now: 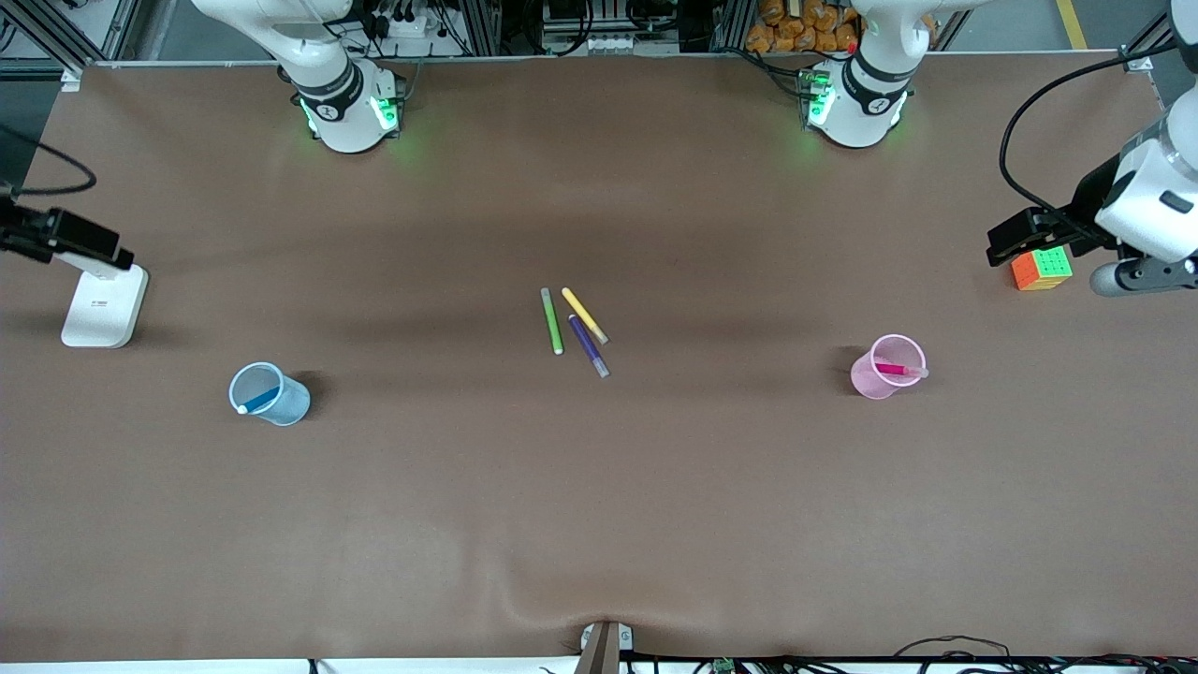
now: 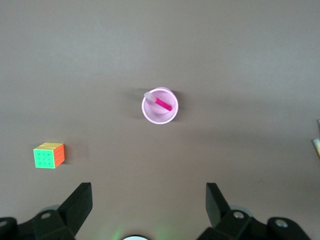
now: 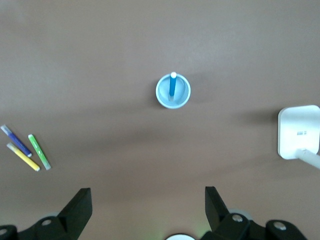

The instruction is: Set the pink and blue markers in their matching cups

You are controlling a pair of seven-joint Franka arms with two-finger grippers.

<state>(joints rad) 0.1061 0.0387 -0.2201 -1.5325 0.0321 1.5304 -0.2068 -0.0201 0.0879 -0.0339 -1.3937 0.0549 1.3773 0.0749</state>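
The pink marker [image 1: 897, 370] [image 2: 162, 104] leans inside the pink cup [image 1: 872, 379] [image 2: 150, 116] toward the left arm's end of the table, its pale cap against the rim. Toward the right arm's end, the blue marker [image 1: 262, 400] [image 3: 172, 87] stands in the pale blue cup [image 1: 288, 404] [image 3: 161, 97], whitish tip up. My left gripper [image 2: 149, 187] hangs high over the table, open and empty, with the pink cup far below it. My right gripper [image 3: 148, 191] is likewise high, open and empty, above the blue cup's area. Both grippers show in the front view.
Green [image 1: 552, 321], yellow [image 1: 584, 315] and purple [image 1: 589, 345] markers lie together mid-table. A colour cube [image 1: 1041, 269] [image 2: 49, 155] sits near the left arm's end below my white and black arm [image 1: 1123, 225]. A white camera stand [image 1: 103, 309] [image 3: 298, 132] occupies the right arm's end.
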